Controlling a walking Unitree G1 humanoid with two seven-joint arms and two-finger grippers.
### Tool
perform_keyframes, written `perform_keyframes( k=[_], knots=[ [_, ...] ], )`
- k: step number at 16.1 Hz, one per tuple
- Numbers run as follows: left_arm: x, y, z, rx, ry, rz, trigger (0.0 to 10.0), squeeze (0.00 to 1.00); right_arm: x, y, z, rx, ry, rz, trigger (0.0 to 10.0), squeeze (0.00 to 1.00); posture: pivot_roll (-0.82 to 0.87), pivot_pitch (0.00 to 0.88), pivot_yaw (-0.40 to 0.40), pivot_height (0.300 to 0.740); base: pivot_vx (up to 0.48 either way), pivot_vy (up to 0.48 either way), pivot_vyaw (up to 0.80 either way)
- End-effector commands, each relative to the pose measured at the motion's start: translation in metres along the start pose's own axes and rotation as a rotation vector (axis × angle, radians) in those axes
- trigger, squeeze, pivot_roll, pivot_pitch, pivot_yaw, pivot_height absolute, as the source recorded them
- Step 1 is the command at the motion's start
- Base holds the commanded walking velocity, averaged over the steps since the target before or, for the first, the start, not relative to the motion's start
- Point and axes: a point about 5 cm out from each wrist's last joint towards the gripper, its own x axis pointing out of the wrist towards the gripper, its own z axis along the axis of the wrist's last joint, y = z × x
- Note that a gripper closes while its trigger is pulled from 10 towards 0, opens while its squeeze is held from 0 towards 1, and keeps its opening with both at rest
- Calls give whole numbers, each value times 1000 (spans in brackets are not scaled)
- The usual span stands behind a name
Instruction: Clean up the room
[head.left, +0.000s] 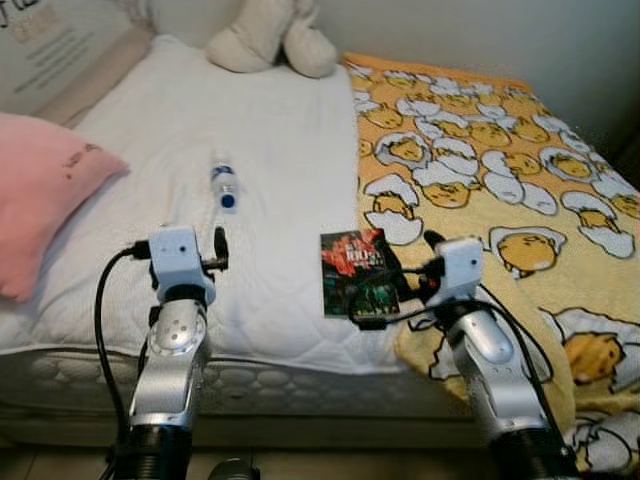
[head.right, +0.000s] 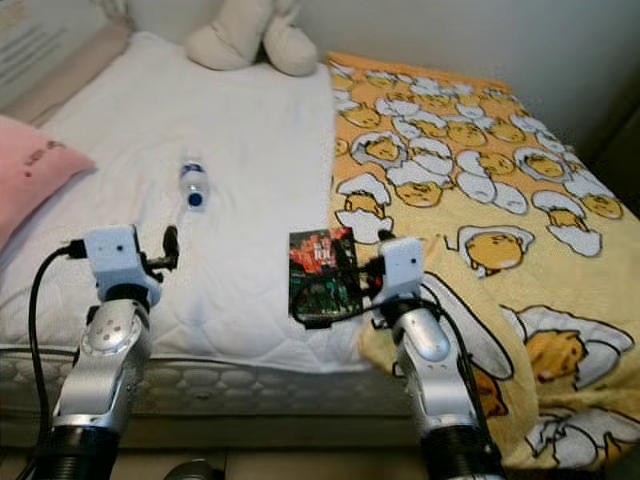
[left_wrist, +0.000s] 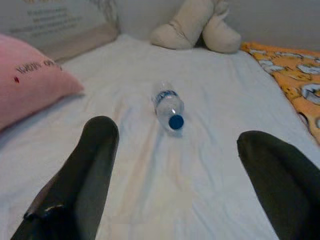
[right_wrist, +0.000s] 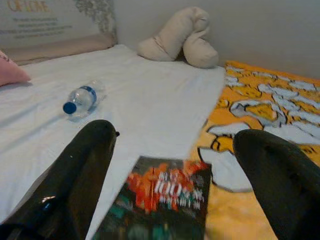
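A clear water bottle (head.left: 225, 187) with a blue cap lies on the white sheet (head.left: 270, 140), cap towards me. My left gripper (left_wrist: 175, 185) hovers open near the bed's front edge, a short way before the bottle, and touches nothing. A dark book (head.left: 355, 272) with red print lies flat where the sheet meets the yellow blanket (head.left: 500, 170). My right gripper (right_wrist: 175, 185) stands open well above the book's near end, neither finger closed on it.
A pink pillow (head.left: 40, 200) rests at the left. A beige plush toy (head.left: 270, 40) sits at the far end against the wall. A printed cushion (head.left: 50, 50) leans at the far left corner. The mattress front edge (head.left: 300, 385) runs below both arms.
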Motion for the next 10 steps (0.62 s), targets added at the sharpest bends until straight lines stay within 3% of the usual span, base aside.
perform_keyframes(
  k=[1, 2, 3, 6, 10],
  knots=[
    [-5, -8, 2, 4, -4, -55, 10000, 1000, -2, -7, 8, -20, -28, -8, 10000, 0, 9, 0, -76, 740, 0, 0, 744],
    [-8, -14, 6, 29, -38, -109, 10000, 1000, -4, -9, 5, -18, -19, -17, 10000, 0, 16, 0, -75, 740, 0, 0, 663],
    [-5, -17, 9, 56, -52, -115, 10000, 0, -5, -11, 3, -14, -13, -35, 10000, 0, 19, 0, -76, 740, 0, 0, 625],
    [4, -20, 22, 119, -92, -103, 10000, 0, 1, -9, 5, -11, -20, -49, 10000, 0, 20, 0, -76, 740, 0, 0, 0],
    [7, -23, 26, 79, -110, -163, 10000, 0, 1, -7, 6, -23, -26, -44, 10000, 0, 7, 0, -73, 740, 69, 0, 0]
  ],
)
